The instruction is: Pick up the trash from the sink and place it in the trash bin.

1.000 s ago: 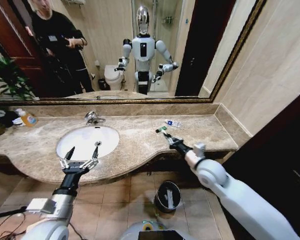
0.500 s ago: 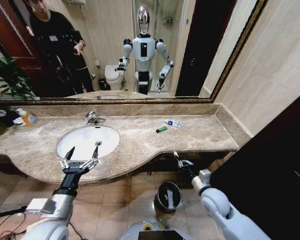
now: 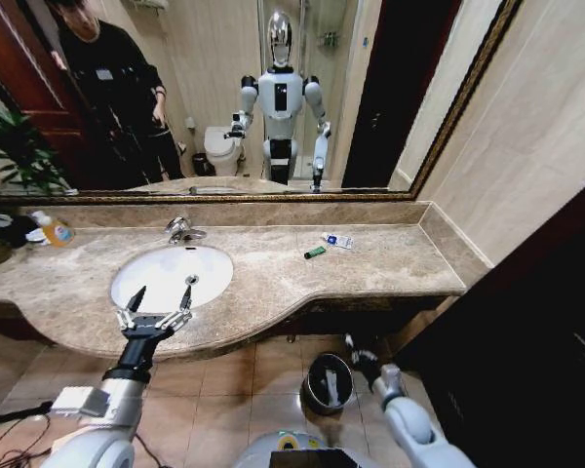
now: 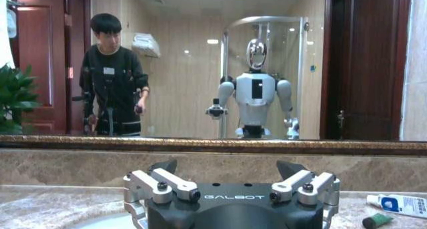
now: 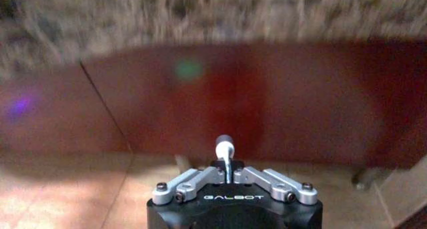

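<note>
Two tools logged. Position and state of each? /K

Found left tool (image 3: 164,289) over the front rim of the sink (image 3: 127,270), fingers (image 4: 167,166) spread wide, holding nothing. Found right tool (image 3: 351,343) down below the bench (image 3: 263,283) edge, above the floor tiles and just beside the trash bin (image 3: 310,390). /M

Right tool grip? /K

Read from the right wrist view: right tool (image 5: 225,170) pressed together on a slim white piece (image 5: 224,149) of trash with a darker tip, sticking straight out past the fingertips. Could not make out any print on it. /M

Several items left on the bench? /K

Counted two. Saw a small green piece (image 3: 315,252) and, just beside it toward the mirror, a white tube with blue print (image 3: 338,241), both lying flat on the marble, well to the right of the sink. Confirmed both in the left wrist view: tube (image 4: 400,205), green piece (image 4: 377,220). /M

Bin contents? /K

Glimpsed something pale inside; could not tell what. Noted also an orange bottle (image 3: 52,230) at the far left of the bench, and a chrome faucet (image 3: 183,230) behind the sink. /M
</note>
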Motion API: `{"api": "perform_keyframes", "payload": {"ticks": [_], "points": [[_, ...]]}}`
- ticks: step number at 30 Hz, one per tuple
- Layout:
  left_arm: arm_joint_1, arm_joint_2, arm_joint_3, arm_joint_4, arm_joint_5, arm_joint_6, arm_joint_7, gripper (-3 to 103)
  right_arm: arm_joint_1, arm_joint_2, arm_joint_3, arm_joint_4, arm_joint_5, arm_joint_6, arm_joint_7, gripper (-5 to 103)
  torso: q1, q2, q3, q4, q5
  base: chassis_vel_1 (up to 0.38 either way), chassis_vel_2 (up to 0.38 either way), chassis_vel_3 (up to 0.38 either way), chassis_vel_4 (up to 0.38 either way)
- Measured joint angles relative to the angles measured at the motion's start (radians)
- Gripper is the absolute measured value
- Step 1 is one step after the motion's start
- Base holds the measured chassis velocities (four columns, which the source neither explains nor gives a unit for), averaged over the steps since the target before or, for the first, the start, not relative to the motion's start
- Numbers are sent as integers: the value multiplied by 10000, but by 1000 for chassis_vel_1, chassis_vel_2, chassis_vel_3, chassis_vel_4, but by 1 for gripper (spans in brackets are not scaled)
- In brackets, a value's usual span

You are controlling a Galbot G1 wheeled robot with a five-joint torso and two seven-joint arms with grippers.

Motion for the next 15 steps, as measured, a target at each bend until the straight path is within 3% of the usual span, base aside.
{"api": "perform_keyframes", "payload": {"ticks": [5,7,14,15], "points": [[0,0,1,0,0,0,0,100,528,549,-50,-1673,-406,291,-119,2,0,0,0,0,-1,0,0,0,0],[0,0,1,0,1,0,0,100,1088,977,-82,-3014,-748,816,-163,2,0,0,0,1,-2,0,0,0,0],[0,1,0,0,0,0,0,100,1333,1257,-148,-3152,-760,806,-273,-1,0,0,0,0,-2,0,0,0,0],[0,0,0,0,0,0,0,100,1344,1262,-153,-3072,-761,780,-357,3,0,0,0,0,-2,0,0,0,0]]}}
